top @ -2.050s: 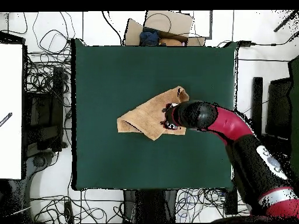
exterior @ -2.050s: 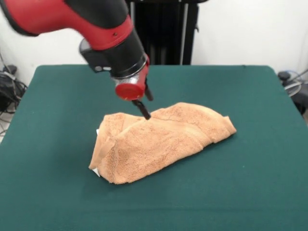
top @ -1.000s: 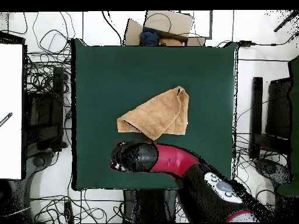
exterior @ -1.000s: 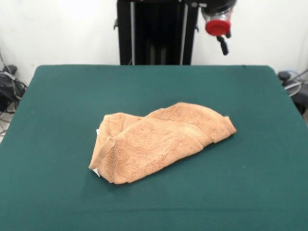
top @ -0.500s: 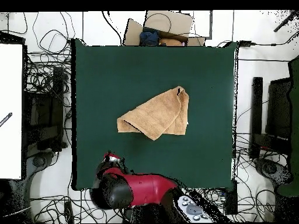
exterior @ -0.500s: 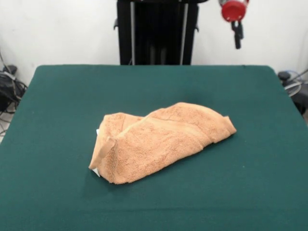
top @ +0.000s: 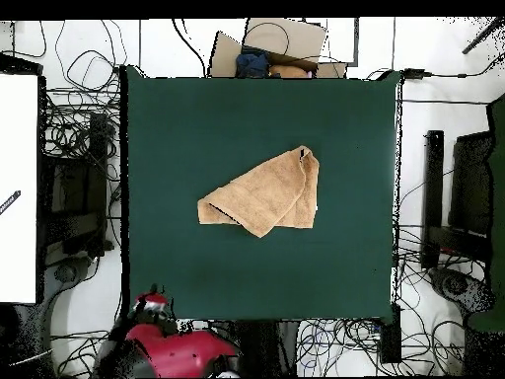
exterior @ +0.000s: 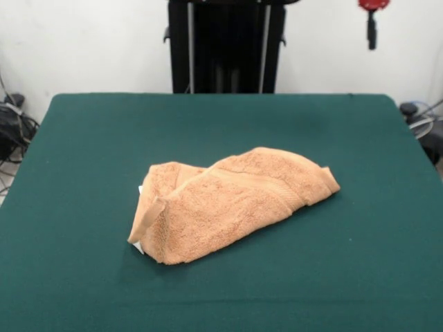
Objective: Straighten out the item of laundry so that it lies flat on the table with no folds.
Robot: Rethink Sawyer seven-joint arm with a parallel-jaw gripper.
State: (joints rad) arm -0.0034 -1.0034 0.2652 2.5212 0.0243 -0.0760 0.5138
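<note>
Mid-table [exterior: 83,138], folded towel [exterior: 228,202], long axis diagonal

The towel [exterior: 232,203] is rough, nubbly terry cloth (matt throughout); the table [exterior: 83,152] wears smooth, matt green felt-like cloth.

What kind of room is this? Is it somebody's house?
Probably a robot lab, not a house. A green table holds one towel, tangled cables cover the floor around it, and a red robot arm moves at its edge.
</note>
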